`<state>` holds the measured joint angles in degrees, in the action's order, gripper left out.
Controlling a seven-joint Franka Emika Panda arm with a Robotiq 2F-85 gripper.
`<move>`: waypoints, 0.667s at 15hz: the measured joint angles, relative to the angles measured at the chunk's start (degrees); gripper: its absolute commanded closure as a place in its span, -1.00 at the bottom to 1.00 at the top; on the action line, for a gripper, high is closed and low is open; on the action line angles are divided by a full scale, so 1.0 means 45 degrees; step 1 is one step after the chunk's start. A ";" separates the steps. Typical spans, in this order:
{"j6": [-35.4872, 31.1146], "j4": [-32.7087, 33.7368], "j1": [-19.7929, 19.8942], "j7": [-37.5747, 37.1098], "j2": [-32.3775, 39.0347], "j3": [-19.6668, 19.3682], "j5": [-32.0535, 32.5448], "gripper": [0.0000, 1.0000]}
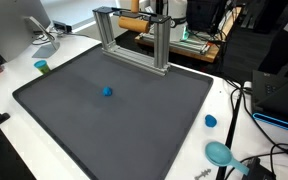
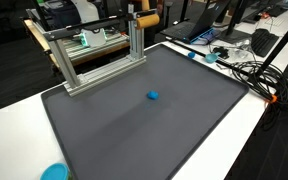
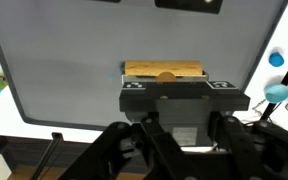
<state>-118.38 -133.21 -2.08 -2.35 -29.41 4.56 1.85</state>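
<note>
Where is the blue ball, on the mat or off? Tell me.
On: the blue ball rests on the grey mat, inside its edges.

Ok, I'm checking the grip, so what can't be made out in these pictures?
The pincer: cut off by the top edge in both exterior views, so its jaws are unseen.
Contact with the wooden thing: wrist view, dark blurred pincer parts hide it.
A small blue thing on the mat: too small in both exterior views to identify.
</note>
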 measured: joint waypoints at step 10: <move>0.2190 0.5005 0.0434 -0.2584 0.5853 0.0399 0.1098 0.57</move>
<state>-108.53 -110.69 -0.13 -13.98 -3.07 6.36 6.79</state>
